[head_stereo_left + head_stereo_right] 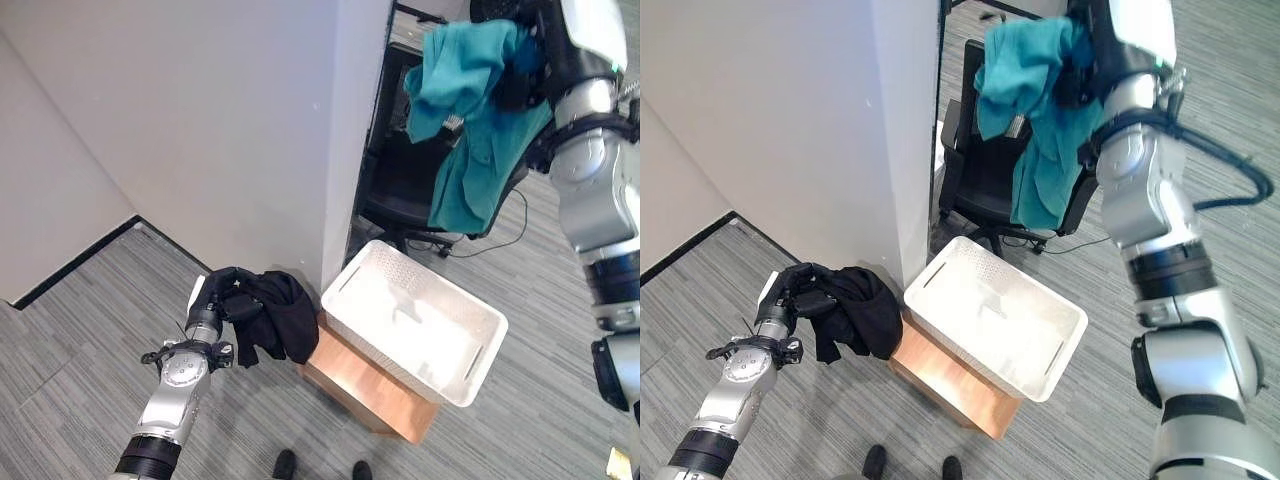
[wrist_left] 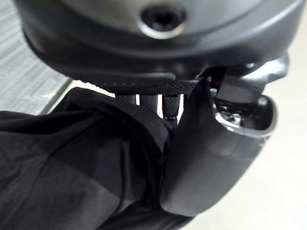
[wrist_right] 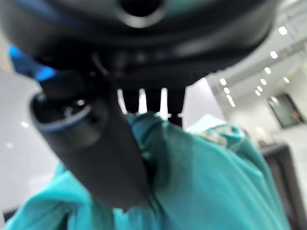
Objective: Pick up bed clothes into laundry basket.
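Note:
A teal garment (image 1: 475, 110) hangs high at the upper right, above and behind the white laundry basket (image 1: 415, 320). My right hand (image 1: 520, 60) is shut on it; in the right wrist view the thumb (image 3: 96, 143) presses the teal cloth (image 3: 201, 182) against the fingers. A black garment (image 1: 280, 315) hangs just left of the basket, near the floor. My left hand (image 1: 225, 290) is shut on it; in the left wrist view the thumb (image 2: 211, 153) pinches the black cloth (image 2: 81, 167). The basket stands tilted on a low wooden box (image 1: 365, 385).
A white wall corner (image 1: 345, 130) rises right behind the basket. A black office chair (image 1: 400, 180) stands behind that corner, under the teal garment. Grey carpet (image 1: 90, 340) spreads to the left. Two dark shoes (image 1: 320, 467) show at the bottom edge.

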